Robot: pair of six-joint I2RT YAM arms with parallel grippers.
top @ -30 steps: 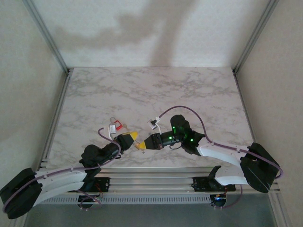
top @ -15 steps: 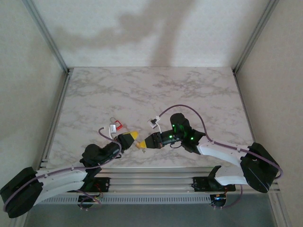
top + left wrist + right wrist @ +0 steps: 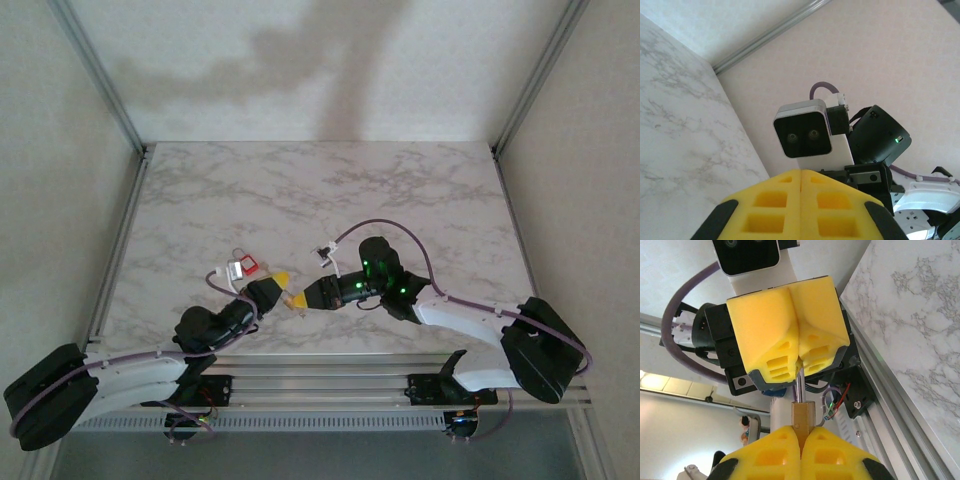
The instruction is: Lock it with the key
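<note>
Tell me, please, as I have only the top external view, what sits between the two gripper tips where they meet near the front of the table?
Observer: In the right wrist view, the right gripper is shut on a small brass-coloured piece.
Operator: Thank you. Does the other arm touch it as well?
Observer: Not the brass itself. A thin silver shaft runs from it into the left gripper, whose pads are closed on it.
Operator: Could you tell which part is the key?
Observer: I cannot. The pads cover both ends, and in the left wrist view the closed yellow pads hide it altogether.
</note>
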